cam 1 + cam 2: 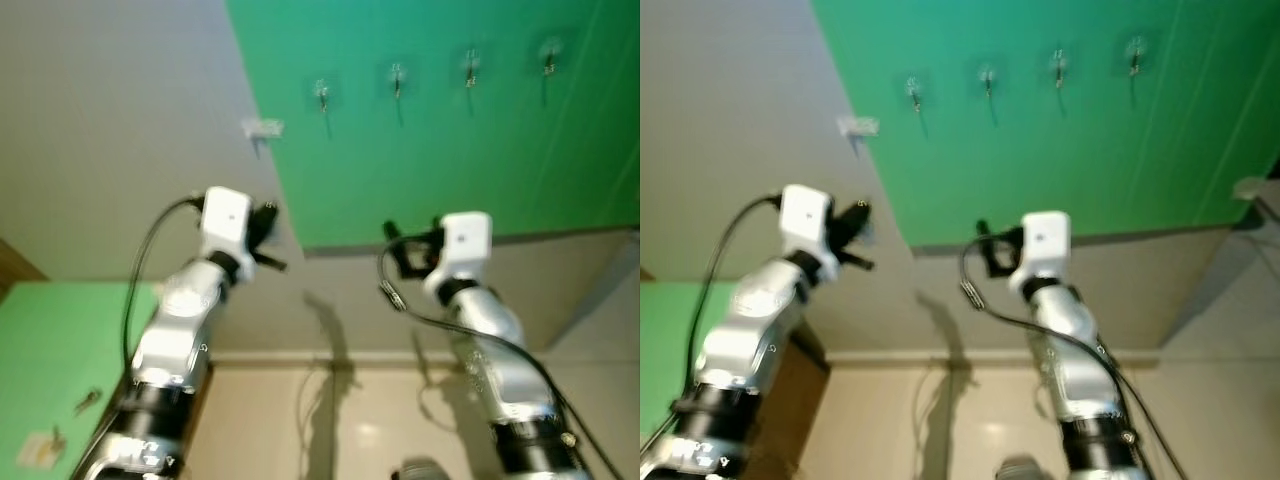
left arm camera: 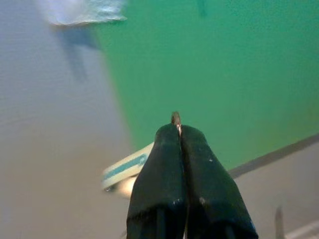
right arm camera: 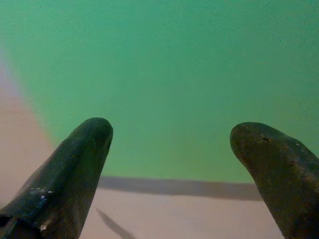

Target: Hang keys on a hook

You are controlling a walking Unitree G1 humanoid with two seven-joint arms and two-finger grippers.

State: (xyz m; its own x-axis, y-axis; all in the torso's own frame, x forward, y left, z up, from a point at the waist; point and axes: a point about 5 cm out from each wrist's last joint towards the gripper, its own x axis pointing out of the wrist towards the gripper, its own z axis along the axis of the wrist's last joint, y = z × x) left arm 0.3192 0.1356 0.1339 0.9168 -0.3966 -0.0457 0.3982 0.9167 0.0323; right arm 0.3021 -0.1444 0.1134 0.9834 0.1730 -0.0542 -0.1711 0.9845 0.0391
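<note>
Keys (image 2: 175,118) (thin metal ring, striped tag) pinched in left end effector (image 2: 180,130); right end effector (image 3: 169,137) agape.

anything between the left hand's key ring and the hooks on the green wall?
Nothing visible. The left hand pinches the key ring below the leftmost hook, with only bare green wall between.
</note>
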